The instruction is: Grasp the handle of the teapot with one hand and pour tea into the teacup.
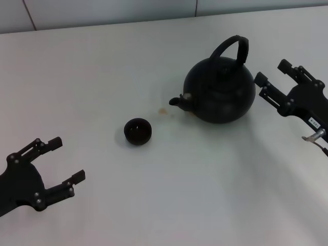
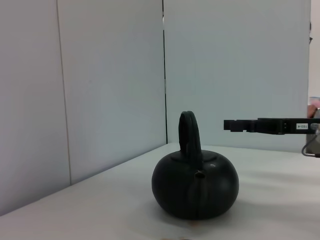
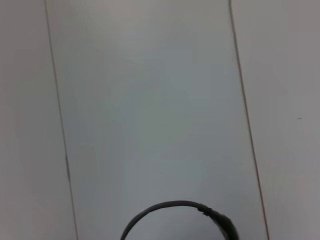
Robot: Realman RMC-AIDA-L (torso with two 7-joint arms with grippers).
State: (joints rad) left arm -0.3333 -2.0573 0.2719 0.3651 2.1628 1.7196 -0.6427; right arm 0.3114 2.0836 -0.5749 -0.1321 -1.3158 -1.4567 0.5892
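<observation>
While the white table (image 1: 102, 66) fills nearly the whole head view and carries everything, the largest thing on it is the black teapot (image 1: 220, 92), standing upright in the upper right of the frame with its arched handle (image 1: 233, 48) raised over the lid and its short spout (image 1: 178, 102) aimed toward lower left, which puts the spout on the teacup's side and should mean a short tilt rather than a turn. To the teapot's right, at the right edge of the frame, the right gripper (image 1: 272, 77) hangs just beside the body, its fingers spread wide and holding nothing; in the left wrist view it shows at about the height of the handle's top, a placing that suits closing on that arch (its own wrist view shows only the handle's curve at the bottom edge). In the lower left corner the left gripper (image 1: 59, 161) sits low and well apart from both vessels, fingers likewise wide and empty, apparently parked. Smallest is the dark teacup (image 1: 138, 130), upright near the middle of the frame, below and left of the spout; a faint brownish mark (image 1: 163, 110) lies between them, and whether the teacup holds tea cannot be told.
</observation>
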